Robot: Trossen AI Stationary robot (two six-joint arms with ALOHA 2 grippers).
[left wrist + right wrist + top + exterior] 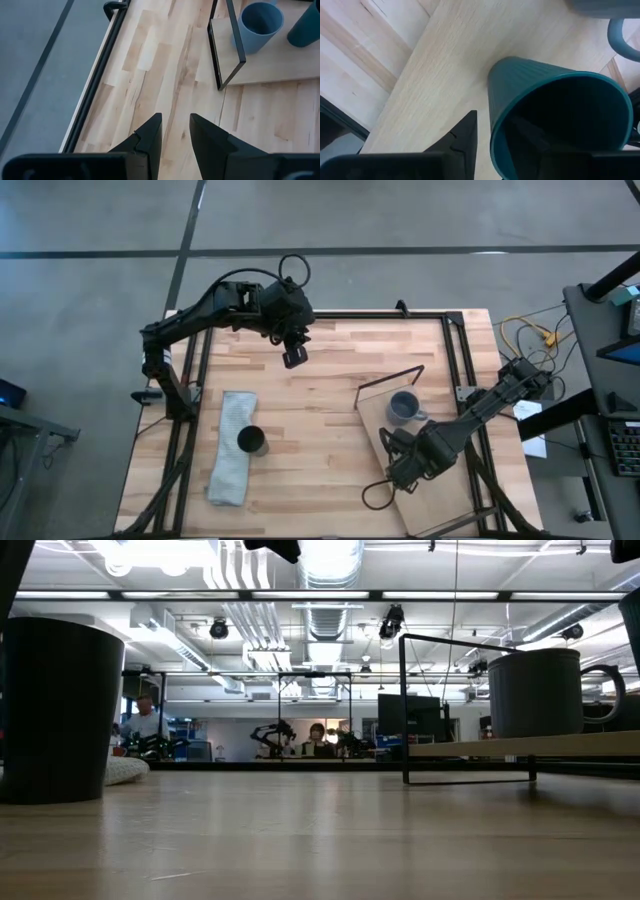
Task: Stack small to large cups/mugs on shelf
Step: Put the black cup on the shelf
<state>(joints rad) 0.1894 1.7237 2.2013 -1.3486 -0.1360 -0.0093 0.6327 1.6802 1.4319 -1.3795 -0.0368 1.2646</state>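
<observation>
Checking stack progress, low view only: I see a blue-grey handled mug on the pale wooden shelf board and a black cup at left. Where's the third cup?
Observer: The dark teal-green ribbed cup stands on the pale wooden shelf board, beside the blue-grey handled mug.
Operator: Right arm?
Observer: The right gripper is at that teal cup, over the board.
Operator: Left?
Observer: The left gripper hovers open over the far side of the butcher-block table, holding nothing.

No text, label, brand, number or sign can be read anywhere here
</observation>
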